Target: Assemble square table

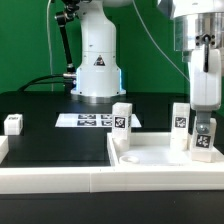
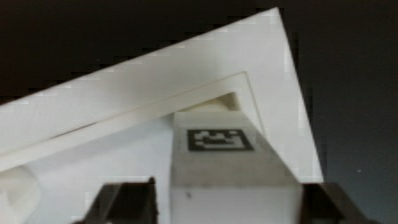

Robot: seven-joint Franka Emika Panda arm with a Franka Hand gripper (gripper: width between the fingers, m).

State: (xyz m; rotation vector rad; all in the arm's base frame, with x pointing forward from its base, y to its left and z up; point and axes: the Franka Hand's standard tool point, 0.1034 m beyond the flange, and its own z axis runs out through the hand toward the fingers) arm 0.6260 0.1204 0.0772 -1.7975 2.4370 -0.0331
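Since the held leg (image 1: 203, 141) stands upright, long axis vertical and tag facing the exterior camera, the step in hand looks like seating it at a corner of the square slab (image 1: 150, 156). It sits over that corner; whether its foot already touches I cannot tell. The jaws pinch its upper part, closed to the leg's width. To do this well, keep the leg plumb, centre its foot on the corner, and press straight down; a tilt would likely jam it. A second leg (image 1: 121, 119) and a third leg (image 1: 181, 116) stand upright at the slab's far edge. A fourth leg (image 1: 13, 124) rests on the table well apart from the slab, past the marker board (image 1: 88, 120).
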